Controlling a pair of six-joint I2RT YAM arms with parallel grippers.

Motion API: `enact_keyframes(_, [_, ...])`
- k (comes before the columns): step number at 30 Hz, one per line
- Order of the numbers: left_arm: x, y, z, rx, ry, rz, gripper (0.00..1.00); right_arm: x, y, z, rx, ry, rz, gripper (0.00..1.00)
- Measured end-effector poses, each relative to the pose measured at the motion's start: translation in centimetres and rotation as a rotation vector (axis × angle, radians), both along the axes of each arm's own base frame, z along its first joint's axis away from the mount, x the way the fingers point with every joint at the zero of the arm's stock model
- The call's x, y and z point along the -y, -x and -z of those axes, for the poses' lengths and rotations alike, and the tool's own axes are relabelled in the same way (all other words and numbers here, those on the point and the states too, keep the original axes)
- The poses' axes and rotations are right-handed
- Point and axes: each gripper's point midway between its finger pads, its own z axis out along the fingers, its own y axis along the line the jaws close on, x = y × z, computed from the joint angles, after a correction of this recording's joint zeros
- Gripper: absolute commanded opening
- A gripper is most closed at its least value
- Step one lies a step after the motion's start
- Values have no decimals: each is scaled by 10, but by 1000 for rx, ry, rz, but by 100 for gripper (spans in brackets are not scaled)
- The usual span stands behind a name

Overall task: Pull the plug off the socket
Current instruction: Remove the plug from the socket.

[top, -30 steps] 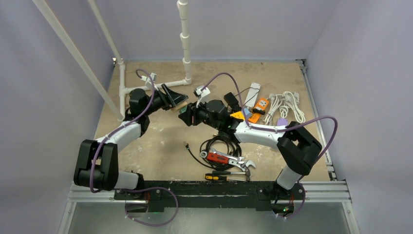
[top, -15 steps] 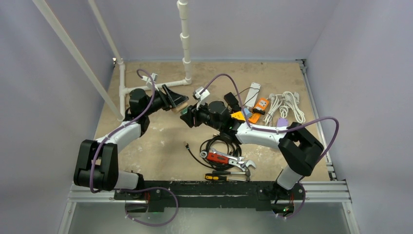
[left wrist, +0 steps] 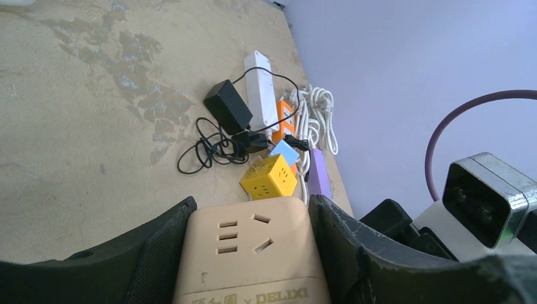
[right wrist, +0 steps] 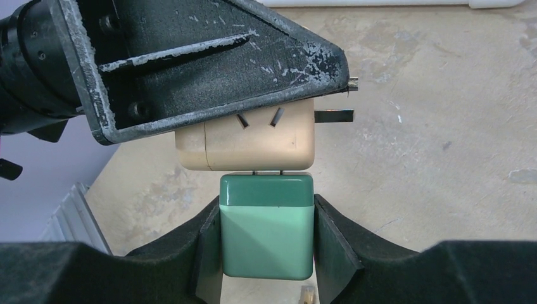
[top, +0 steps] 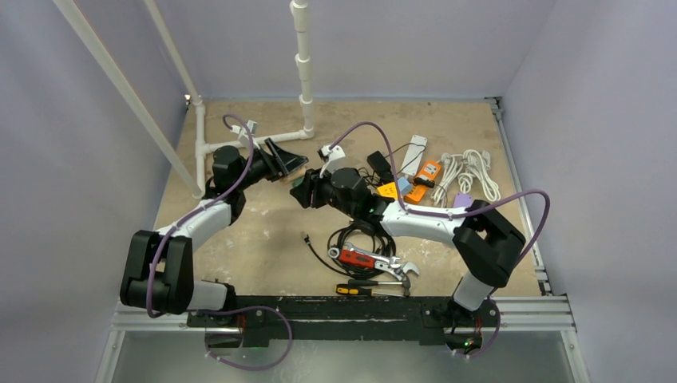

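The left gripper (top: 292,164) is clamping the beige socket (left wrist: 250,253) between its two fingers, and the right gripper (right wrist: 266,204) is squeezing the green plug (right wrist: 267,231) by its side faces. Both are being held in the air above the far middle of the table (top: 263,231), well left of the heap of power strips (top: 467,171). From the right wrist, a thin gap is showing between plug and socket, with what look like the pins (right wrist: 281,171) bridging it. They are too fine to be sure, so the plug is probably coming out but not yet free. The job now is a clean separation. The right arm should be drawing the plug straight back along the line of the pins, towards the near right, while the left arm is bracing the socket without giving way (any yielding there just wastes the pull). Twisting or levering sideways is the thing to avoid, since it could bind the pins or slide the smooth plug out of the pads. A steady, even pull until daylight shows fully between the two bodies is what this calls for.
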Motion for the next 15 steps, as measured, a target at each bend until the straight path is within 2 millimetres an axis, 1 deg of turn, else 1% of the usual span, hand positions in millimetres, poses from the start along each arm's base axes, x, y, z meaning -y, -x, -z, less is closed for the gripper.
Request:
enact_keyframes(6, [-2,-1,2,-10,-5,-13,0,-1,0,1,-7,-13,6,0])
enact_keyframes(15, [-10,6,-4,18,-27,-60,0,-7,7,-3,-13,-45,-23,0])
